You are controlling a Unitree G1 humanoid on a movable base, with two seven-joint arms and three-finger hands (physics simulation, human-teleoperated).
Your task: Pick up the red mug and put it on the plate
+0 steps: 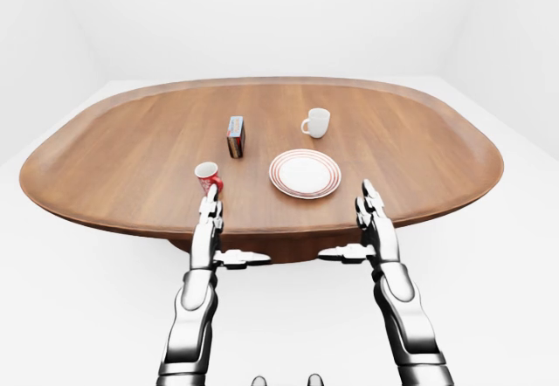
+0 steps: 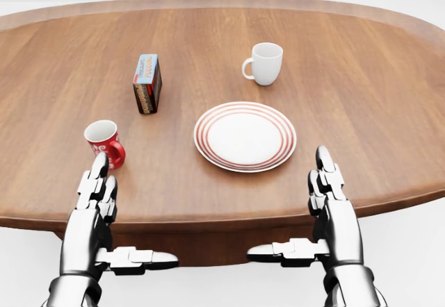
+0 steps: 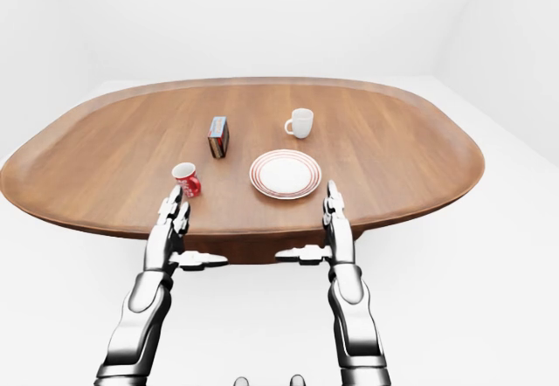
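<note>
Both hands, left hand (image 2: 94, 203) and right hand (image 2: 334, 206), hang spread and empty; red mug (image 2: 105, 142) isn't grabbed yet, plate (image 2: 245, 136) bare, basically everything's left.

A big oval table (image 1: 131, 155) made of brown wood fills the middle of the room, and its planks run from front to back. All around the table the floor (image 1: 515, 255) is plain white and smooth. Behind the table the walls (image 1: 262, 19) are white too, and soft, even light falls everywhere.
</note>
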